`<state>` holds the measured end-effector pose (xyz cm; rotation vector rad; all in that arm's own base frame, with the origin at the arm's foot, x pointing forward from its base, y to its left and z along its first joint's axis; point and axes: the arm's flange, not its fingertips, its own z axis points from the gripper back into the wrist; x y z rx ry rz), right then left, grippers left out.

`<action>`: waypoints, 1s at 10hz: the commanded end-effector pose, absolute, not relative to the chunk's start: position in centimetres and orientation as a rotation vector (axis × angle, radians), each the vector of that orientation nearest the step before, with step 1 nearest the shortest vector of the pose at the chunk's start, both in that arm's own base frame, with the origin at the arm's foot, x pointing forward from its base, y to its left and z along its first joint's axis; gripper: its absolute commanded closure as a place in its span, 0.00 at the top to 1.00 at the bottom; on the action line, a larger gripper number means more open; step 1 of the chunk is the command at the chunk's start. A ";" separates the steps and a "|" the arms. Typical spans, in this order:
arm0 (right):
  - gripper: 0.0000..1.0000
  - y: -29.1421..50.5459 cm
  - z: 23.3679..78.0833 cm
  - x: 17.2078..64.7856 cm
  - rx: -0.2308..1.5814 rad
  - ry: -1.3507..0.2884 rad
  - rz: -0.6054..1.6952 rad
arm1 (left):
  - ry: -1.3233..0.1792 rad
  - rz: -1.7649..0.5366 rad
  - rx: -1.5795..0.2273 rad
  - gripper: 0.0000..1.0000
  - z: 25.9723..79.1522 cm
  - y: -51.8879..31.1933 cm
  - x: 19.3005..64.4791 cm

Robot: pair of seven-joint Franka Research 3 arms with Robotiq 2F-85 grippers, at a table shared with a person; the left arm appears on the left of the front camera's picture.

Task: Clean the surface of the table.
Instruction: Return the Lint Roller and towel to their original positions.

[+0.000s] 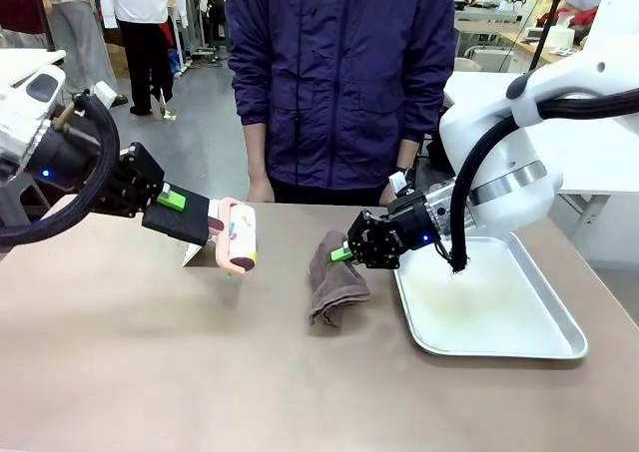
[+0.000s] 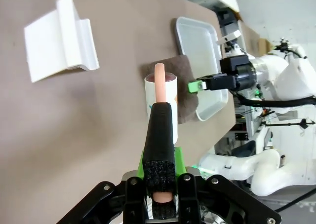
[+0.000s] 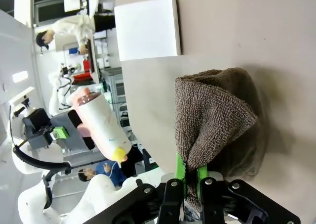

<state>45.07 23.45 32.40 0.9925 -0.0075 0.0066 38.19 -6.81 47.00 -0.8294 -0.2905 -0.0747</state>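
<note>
The right gripper clamps a soft, limp cloth at its top fold, mid-table; the left gripper clamps a light lint roller's handle above the left side.

table: fills lower frame | tray: on table, lower right | cloth: on table, centre, just left of tray | roller: left of centre, above table | stand: on table, behind roller | person: top centre, behind table
</note>
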 end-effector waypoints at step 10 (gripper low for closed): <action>0.10 22.5 29.4 46.1 0.905 -0.027 -0.194 | -0.194 -0.065 -0.467 0.22 47.6 -14.7 51.8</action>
